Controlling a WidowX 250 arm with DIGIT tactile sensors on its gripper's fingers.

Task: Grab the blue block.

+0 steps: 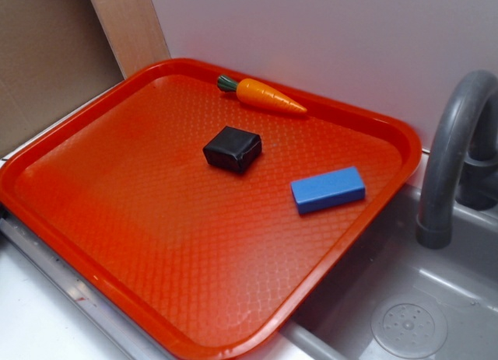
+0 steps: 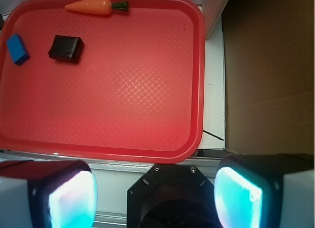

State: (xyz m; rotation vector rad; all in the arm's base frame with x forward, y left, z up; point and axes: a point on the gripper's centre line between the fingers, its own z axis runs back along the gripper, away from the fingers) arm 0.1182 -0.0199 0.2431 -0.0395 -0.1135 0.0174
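On the red tray (image 1: 93,220): blue block (image 1: 327,189) untouched, nothing grabbed yet.
Hand (image 2: 155,193) wide, empty, off the tray's near edge; full approach and grasp remain.

Most of red tray (image 1: 117,220) bare. Blue block (image 1: 327,190) open from above; black block (image 1: 233,148) near, carrot (image 1: 264,95) further back, grey faucet (image 1: 451,150) crowds sink side.
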